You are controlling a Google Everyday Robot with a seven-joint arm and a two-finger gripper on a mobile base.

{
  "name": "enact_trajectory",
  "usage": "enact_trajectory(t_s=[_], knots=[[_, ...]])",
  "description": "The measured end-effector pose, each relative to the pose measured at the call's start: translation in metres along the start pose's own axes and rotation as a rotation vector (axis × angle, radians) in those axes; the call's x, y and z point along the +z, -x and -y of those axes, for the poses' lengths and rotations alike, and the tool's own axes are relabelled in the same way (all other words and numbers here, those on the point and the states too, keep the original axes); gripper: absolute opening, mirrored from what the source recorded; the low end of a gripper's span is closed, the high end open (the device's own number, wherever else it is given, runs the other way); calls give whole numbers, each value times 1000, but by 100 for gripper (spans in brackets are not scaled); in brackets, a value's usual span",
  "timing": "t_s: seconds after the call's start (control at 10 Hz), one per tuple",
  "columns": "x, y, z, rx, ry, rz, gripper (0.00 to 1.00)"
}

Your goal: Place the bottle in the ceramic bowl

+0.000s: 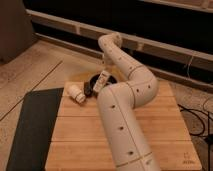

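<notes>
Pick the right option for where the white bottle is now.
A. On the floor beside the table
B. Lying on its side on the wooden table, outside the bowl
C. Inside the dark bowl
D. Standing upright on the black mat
B: the bottle lies on its side on the wooden table, outside the dark bowl, with the gripper up above the bowl.

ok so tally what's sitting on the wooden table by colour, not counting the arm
white: 1, white plastic bottle lying on its side
dark: 2, dark round ceramic bowl and a small dark object
total: 3
The robot's hand is up above the bowl.
</notes>
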Motion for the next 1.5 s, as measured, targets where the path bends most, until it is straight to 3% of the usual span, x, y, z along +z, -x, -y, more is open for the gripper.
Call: enact_trajectory(t_s=[1.1, 1.3, 1.5], knots=[[0, 0, 1, 1, -1, 0, 30], [1, 0, 1, 1, -1, 0, 24], [0, 0, 1, 1, -1, 0, 40]])
